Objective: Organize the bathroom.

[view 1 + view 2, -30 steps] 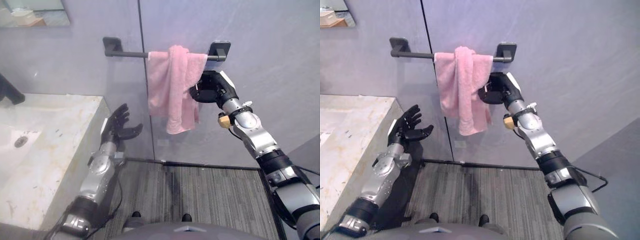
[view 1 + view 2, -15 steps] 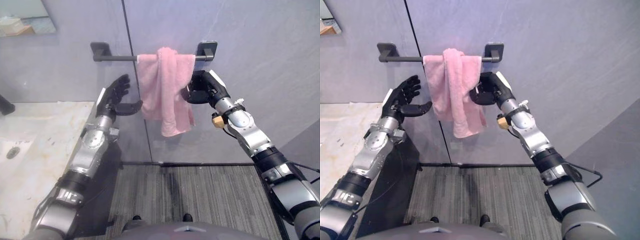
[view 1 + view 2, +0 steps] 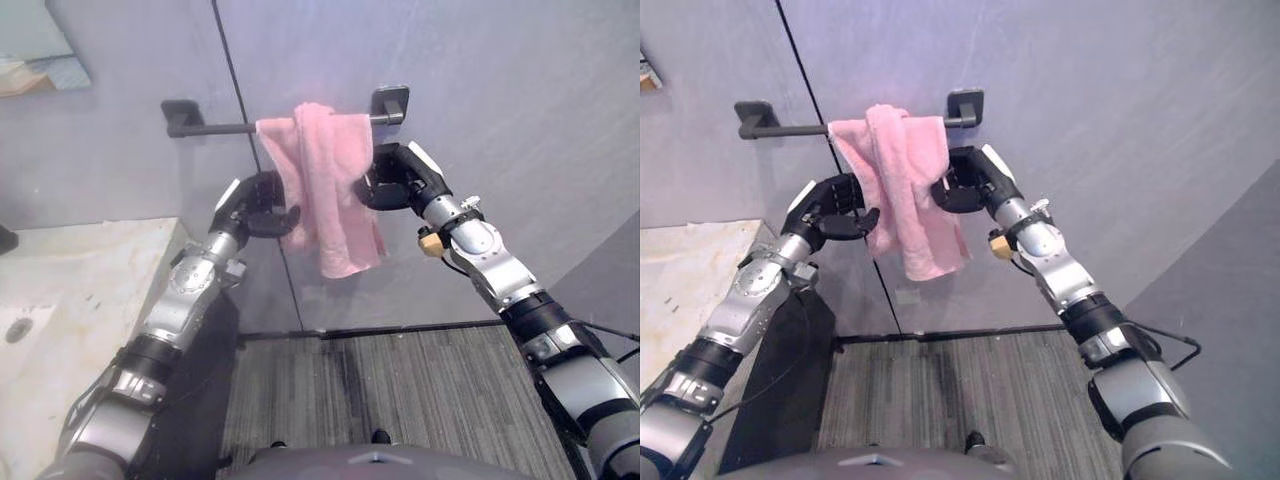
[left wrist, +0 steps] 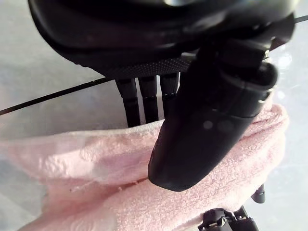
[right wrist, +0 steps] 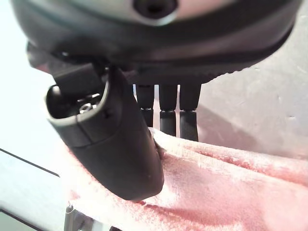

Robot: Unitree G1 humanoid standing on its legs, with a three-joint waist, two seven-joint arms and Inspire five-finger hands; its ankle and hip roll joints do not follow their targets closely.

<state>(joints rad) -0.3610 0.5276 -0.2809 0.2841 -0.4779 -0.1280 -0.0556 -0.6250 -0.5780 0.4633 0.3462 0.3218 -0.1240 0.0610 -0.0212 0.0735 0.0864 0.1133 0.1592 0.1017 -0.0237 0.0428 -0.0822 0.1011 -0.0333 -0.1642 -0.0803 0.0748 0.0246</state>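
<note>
Up on the grey wall [image 3: 520, 90], in the left eye view, a pink towel [image 3: 325, 190] hangs bunched over a dark towel bar [image 3: 215, 127], gathered toward the bar's right bracket [image 3: 391, 102] with its lower end drooping below both hands. The left hand [image 3: 258, 207] reaches in from the lower left and meets the towel's left edge, while the right hand [image 3: 392, 180] comes from the right and meets its right edge just under the bracket. A pale counter [image 3: 70, 300] lies at the lower left, and dark striped flooring [image 3: 400, 390] runs along the foot of the wall. From the right eye view the same arrangement shows: the towel draped on the bar, 1 hand on each side of it, a thin dark seam [image 3: 815, 120] running down the wall behind the cloth. Seen through the left wrist view, the left hand's thumb [image 4: 211, 125] lies across the front of the pink cloth and its fingers [image 4: 147, 98] go behind it, so this hand is closing on the towel. Along the right wrist view, the right hand's thumb [image 5: 118, 149] presses onto the towel's upper fold while the fingers [image 5: 166, 113] drop in behind it, clamping the cloth.
</note>
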